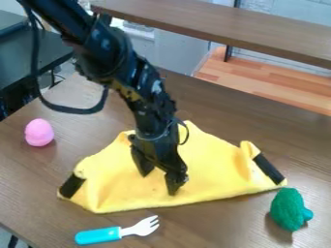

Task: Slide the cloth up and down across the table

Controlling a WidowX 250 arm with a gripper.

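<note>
The black metal two-finger gripper (159, 184) hangs at the frame's centre, fingers spread; whether the tips touch fabric cannot be told. The yellow cloth with black end strips (219, 169) lies rumpled across the middle, partly hidden behind the gripper. Just off its right corner, lower right, sits a green textured object (287, 209), identity unclear. A blue-handled, white-tined toy fork (119, 232) lies lower left of centre; a pink egg-shaped object (39, 132), left. The brown wooden table (26, 193) is cut off below.
</note>
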